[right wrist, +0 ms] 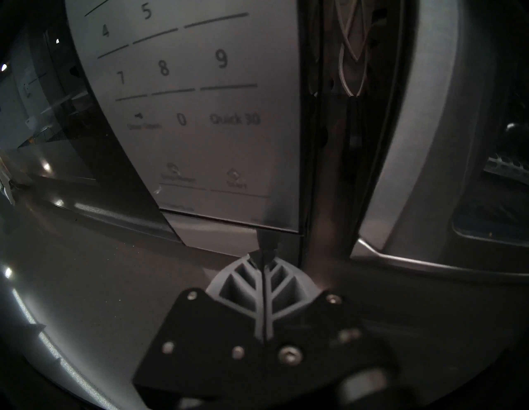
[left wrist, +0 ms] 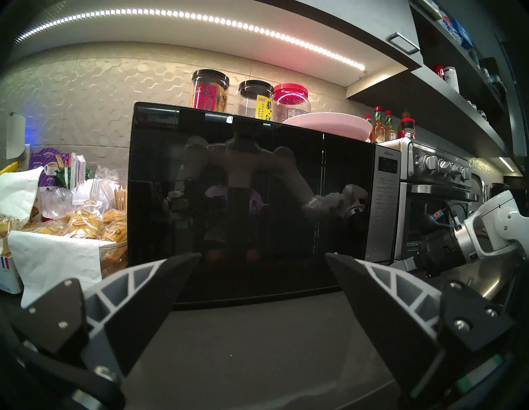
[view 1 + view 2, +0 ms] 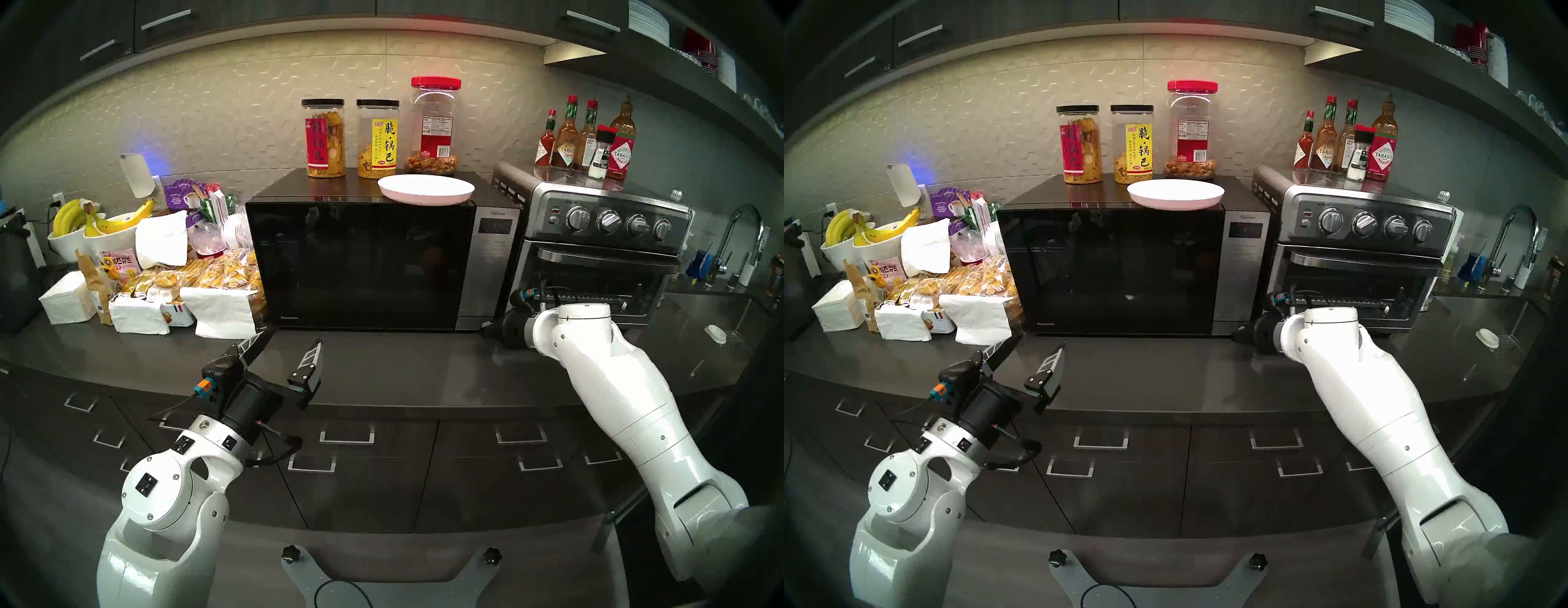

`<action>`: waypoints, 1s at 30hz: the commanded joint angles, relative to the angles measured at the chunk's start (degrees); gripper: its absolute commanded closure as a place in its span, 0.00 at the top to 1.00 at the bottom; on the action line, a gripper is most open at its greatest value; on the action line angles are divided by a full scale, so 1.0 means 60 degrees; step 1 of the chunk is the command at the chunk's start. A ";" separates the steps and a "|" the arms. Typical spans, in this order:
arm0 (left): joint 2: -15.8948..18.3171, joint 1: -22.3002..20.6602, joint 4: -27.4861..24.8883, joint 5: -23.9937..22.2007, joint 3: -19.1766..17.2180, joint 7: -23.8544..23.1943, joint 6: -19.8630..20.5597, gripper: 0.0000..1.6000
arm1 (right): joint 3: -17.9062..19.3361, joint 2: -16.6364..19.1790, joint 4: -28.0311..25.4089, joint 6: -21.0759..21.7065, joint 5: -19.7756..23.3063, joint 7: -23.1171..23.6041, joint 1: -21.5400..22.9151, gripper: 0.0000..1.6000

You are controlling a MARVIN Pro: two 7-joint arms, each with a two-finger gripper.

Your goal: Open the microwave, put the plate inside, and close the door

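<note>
The right gripper (image 1: 264, 254) is sitting with its two ribbed grey fingers (image 1: 282, 282) pressed together, nothing between them, its tips pointing at the bottom edge of the grey control strip (image 1: 200, 128) of the microwave (image 3: 360, 263), just under the keypad rows; whether the tips are touching the panel cannot be told. Farther left, the left gripper (image 3: 286, 346) is hovering over the dark countertop (image 3: 403, 373) in front of the microwave's near left corner, its fingers spread wide apart and holding nothing. The microwave is standing as a large black box against the tiled wall, its control strip running down the right side with a small dark display near the top. The door (image 3: 360, 267) is lying shut, a wide sheet of glossy black glass that is mirroring the robot's white arms in the left wrist view, with small "Panasonic" lettering low on its left. The plate (image 3: 425, 190) is resting on top of the microwave at the near right edge, round, shallow and plain white from above, showing a faint pink underside from below. Three snack jars (image 3: 377, 138) are standing behind it on the microwave's roof. A steel toaster oven (image 3: 594, 250) is sitting immediately right of the microwave, and bananas (image 3: 97, 216) and wrapped snacks are crowding the counter at left.
</note>
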 commanded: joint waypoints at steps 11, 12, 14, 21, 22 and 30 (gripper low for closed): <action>0.0010 -0.0002 -0.0189 0.0009 0.0023 -0.0020 -0.0012 1.00 | -0.0440 -0.0300 0.0783 -0.0811 -0.0623 0.0062 0.0757 0.00; 0.0010 -0.0002 -0.0189 0.0009 0.0023 -0.0020 -0.0012 1.00 | -0.0450 -0.0305 0.0812 -0.0825 -0.0630 0.0071 0.0776 0.00; 0.0010 -0.0002 -0.0189 0.0009 0.0023 -0.0020 -0.0012 1.00 | -0.0474 -0.0325 0.0900 -0.0866 -0.0656 0.0097 0.0829 0.00; 0.0010 -0.0002 -0.0188 0.0009 0.0023 -0.0020 -0.0013 1.00 | -0.0495 -0.0394 0.1145 -0.0896 -0.0682 0.0176 0.0949 0.00; 0.0010 -0.0002 -0.0188 0.0009 0.0023 -0.0020 -0.0013 1.00 | -0.0487 -0.0386 0.1145 -0.0898 -0.0680 0.0196 0.0942 0.00; 0.0010 -0.0002 -0.0188 0.0009 0.0023 -0.0020 -0.0013 1.00 | -0.0289 -0.0143 0.0893 -0.0790 -0.0546 0.0445 0.0710 0.00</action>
